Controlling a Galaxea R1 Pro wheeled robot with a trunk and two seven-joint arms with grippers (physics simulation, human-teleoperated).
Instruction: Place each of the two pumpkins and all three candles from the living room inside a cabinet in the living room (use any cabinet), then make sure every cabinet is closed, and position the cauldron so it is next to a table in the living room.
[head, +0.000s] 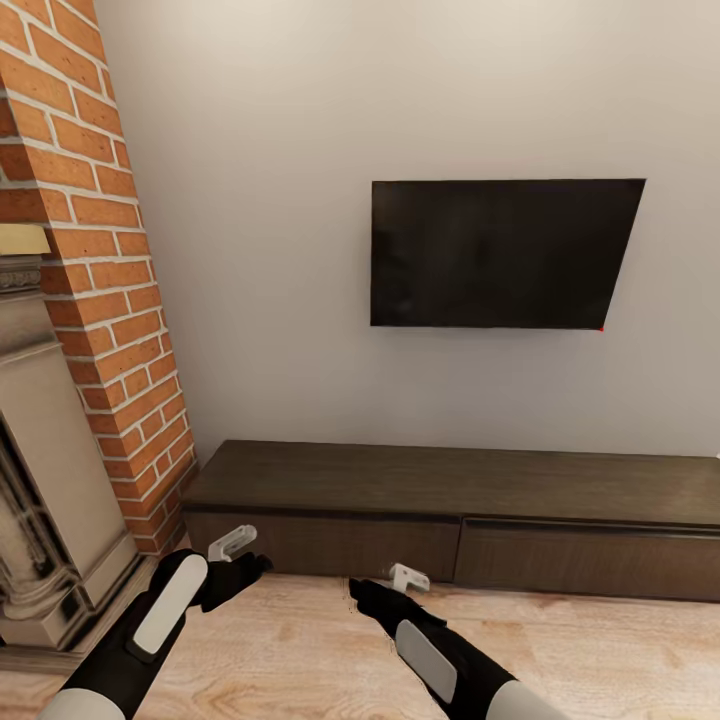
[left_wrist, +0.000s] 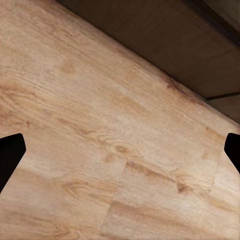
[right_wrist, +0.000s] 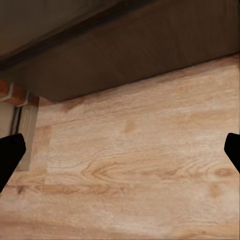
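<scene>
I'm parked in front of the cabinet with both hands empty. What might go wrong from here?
1. The cabinet has flat, handleless drawer fronts; fingers may slip when pulling one open.
2. The left hand sits close to the brick fireplace, so swinging outward may strike it.
3. Both hands, including the right hand, hang well above the wood floor; reaching too low may scrape it.

A dark television (head: 500, 253) hangs beside a brick chimney (head: 95, 270) and, apparently, a stone fireplace (head: 45, 480).
</scene>
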